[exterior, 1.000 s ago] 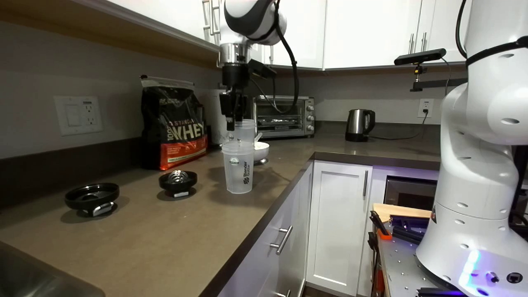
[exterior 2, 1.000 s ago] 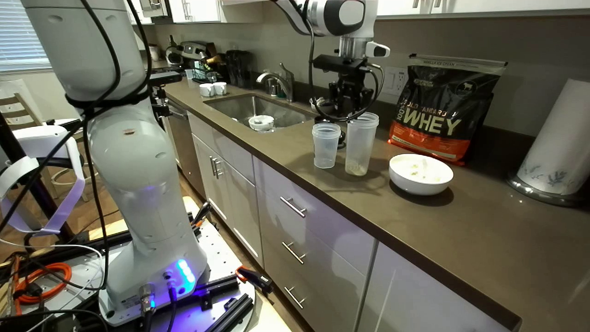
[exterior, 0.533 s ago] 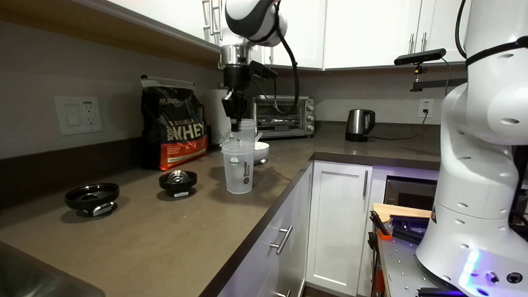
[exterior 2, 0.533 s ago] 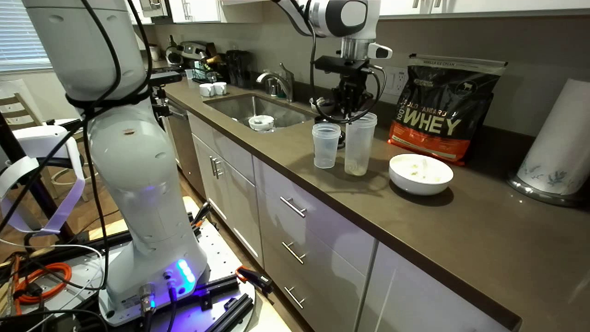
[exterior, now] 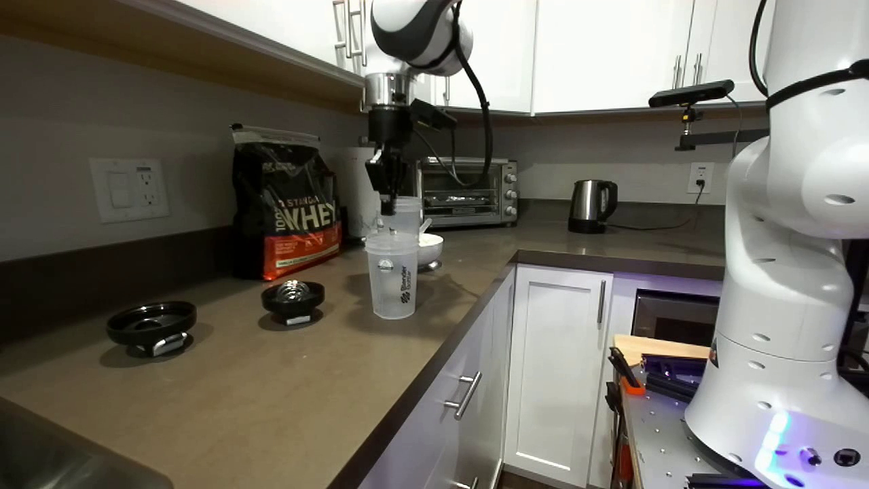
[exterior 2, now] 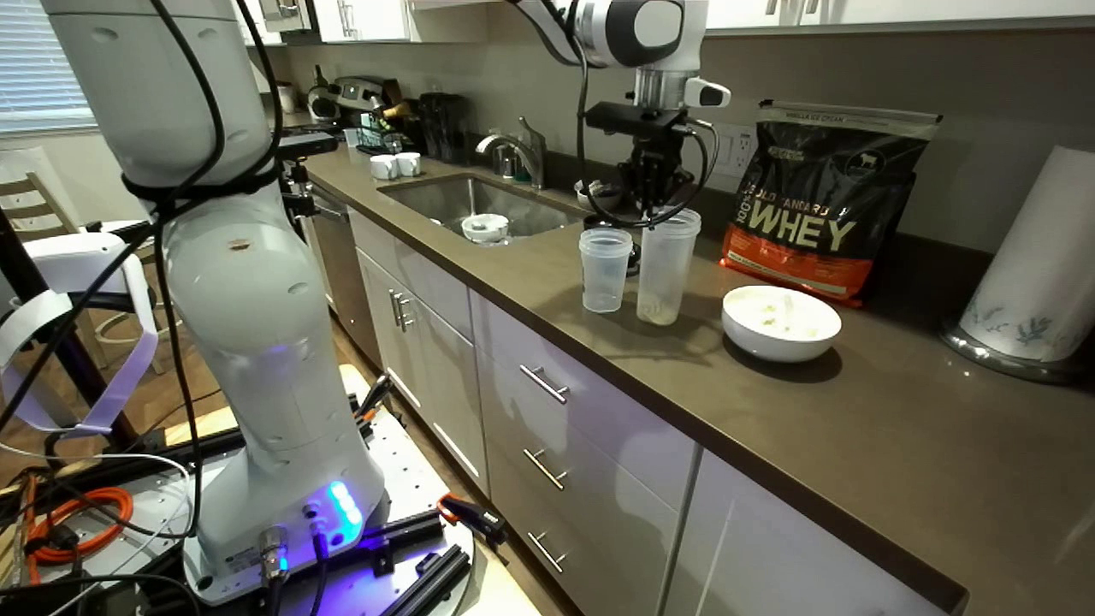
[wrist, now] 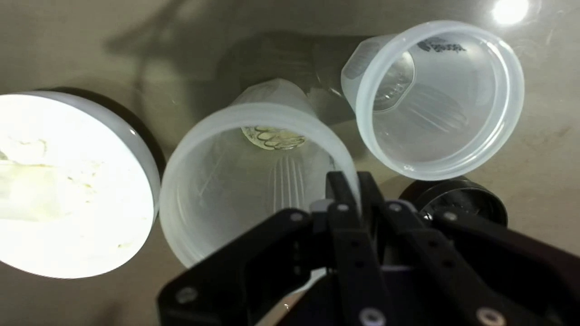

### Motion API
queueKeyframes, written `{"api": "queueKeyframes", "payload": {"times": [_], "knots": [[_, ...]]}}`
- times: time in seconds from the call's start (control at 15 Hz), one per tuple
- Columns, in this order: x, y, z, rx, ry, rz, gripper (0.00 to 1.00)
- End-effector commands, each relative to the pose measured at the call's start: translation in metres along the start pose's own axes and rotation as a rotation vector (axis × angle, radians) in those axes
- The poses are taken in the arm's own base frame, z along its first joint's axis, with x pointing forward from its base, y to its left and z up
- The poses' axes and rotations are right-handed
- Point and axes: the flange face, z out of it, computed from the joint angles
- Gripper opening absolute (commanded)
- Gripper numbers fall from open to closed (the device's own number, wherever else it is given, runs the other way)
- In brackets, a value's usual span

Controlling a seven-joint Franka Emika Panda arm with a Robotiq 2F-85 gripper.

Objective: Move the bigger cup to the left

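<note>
The black bag (exterior 2: 825, 205) reads "100%", "WHEY" and, along its top, "VANILLA ICE CREAM"; the shorter cup (exterior: 391, 285) reads "Blender Bottle".

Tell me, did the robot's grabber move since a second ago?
Yes, a little: in an exterior view, the gripper has shifted slightly right in the picture, closer to the whey bag, which has stayed put.

Short cup (exterior 2: 605, 275), white bowl (exterior 2: 780, 347) (pale residue (exterior 2: 780, 320) inside, apparently), whey bag (exterior 2: 830, 192) on counter (exterior 2: 907, 445).
</note>
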Motion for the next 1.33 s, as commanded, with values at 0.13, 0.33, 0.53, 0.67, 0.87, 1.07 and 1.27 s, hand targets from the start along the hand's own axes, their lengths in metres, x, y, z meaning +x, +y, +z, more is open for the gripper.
{"api": "queueKeyframes", "payload": {"times": [0.13,0.33,0.53,0.67,0.87,1.07,1.27], "knots": [[0.000,0.002,-0.014,0.007,0.009,-0.021,0.04],[-0.002,0.000,-0.021,-0.002,0.015,-0.024,0.04],[-0.005,-0.003,-0.030,-0.011,0.018,-0.028,0.04],[-0.009,-0.007,-0.038,-0.014,0.023,-0.034,0.04],[-0.016,-0.015,-0.054,-0.027,0.027,-0.048,0.04],[-0.024,-0.025,-0.073,-0.046,0.034,-0.066,0.04],[-0.033,-0.036,-0.094,-0.080,0.045,-0.096,0.04]]}}
